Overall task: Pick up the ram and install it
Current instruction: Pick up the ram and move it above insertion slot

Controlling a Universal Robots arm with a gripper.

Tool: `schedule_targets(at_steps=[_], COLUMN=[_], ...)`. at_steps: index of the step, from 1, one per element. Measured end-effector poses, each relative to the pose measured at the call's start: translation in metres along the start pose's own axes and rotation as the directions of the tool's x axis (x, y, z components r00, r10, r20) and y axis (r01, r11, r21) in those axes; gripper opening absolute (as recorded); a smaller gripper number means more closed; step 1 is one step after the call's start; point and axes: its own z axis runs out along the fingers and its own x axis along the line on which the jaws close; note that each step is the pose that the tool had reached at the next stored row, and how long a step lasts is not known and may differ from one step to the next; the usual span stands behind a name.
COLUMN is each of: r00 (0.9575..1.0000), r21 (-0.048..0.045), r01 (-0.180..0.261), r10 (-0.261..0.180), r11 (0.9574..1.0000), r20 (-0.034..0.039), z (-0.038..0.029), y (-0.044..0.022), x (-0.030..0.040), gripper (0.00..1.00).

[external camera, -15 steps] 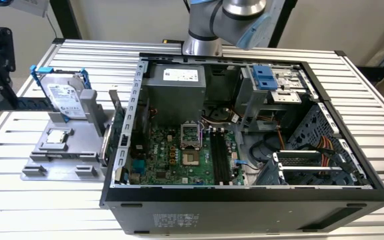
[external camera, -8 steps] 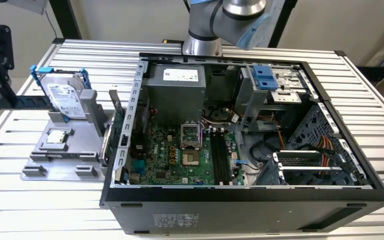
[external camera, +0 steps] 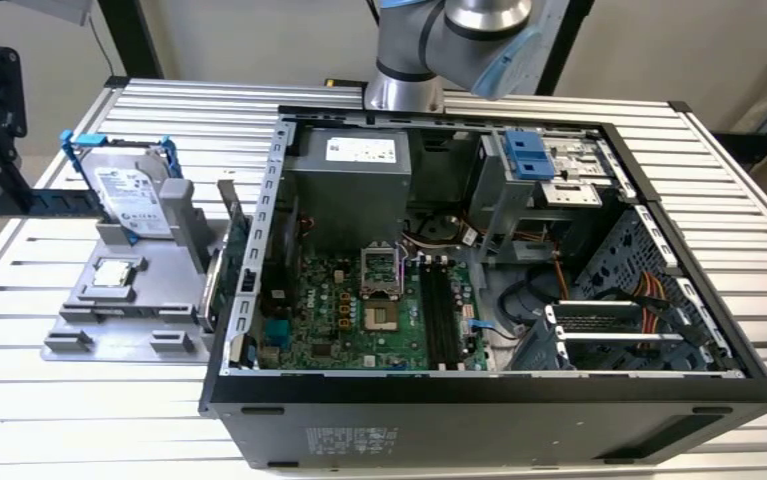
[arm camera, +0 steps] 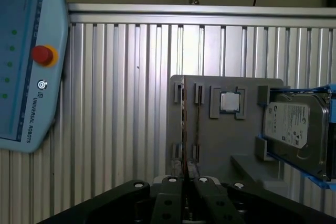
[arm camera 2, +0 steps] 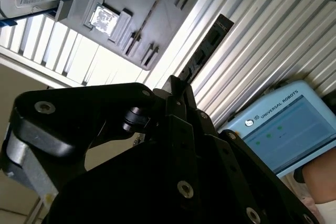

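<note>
The black gripper (arm camera: pixel 187 181) is closest to the camera in both wrist views. Its two fingers (arm camera: pixel 173 195) are pinched tight on the ram (arm camera: pixel 184 129). In the first wrist view the ram shows edge on, as one thin line that sticks out past the fingertips. In the second wrist view it looks like a long dark strip that starts at the fingertips. The ram is up in the air and touches only the gripper.

The gripper points down at the table (arm camera: pixel 121 103). Below the ram lies the grey holder (arm camera: pixel 220 145), and the ram lines up with the clips at one end of it. A small silver chip (arm camera: pixel 229 101) sits in the middle of the holder. The hard drive (arm camera: pixel 294 124) in its blue frame leans at the other end. A pad (arm camera: pixel 21 77) with a screen and a red button (arm camera: pixel 42 54) is off to one side, well apart from the holder.

In the exterior view the arm (external camera: pixel 403 85) stands on the table behind the case (external camera: pixel 490 420). From its base it goes up and out of the picture, with a grey joint and a blue cap at the top. The black wrist and gripper hang at the exterior view's far left, above the table. The case lies open on its side, with the green board (external camera: pixel 343 310) showing inside. The ram is well apart from the case
</note>
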Motion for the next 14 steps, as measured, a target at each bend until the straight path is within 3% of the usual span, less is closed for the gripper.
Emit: schedule_targets(at_steps=[9, 14], r00=[1.0000, 1.0000], r21=[-0.0001, 0.0000], r01=[0.000, 0.000], r10=[0.000, 0.000], r11=[1.0000, 1.0000], r20=[-0.0001, 0.0000], z=[-0.0003, -0.0003], y=[-0.0005, -0.0052], x=[0.0000, 0.0001], gripper=[0.00, 0.00])
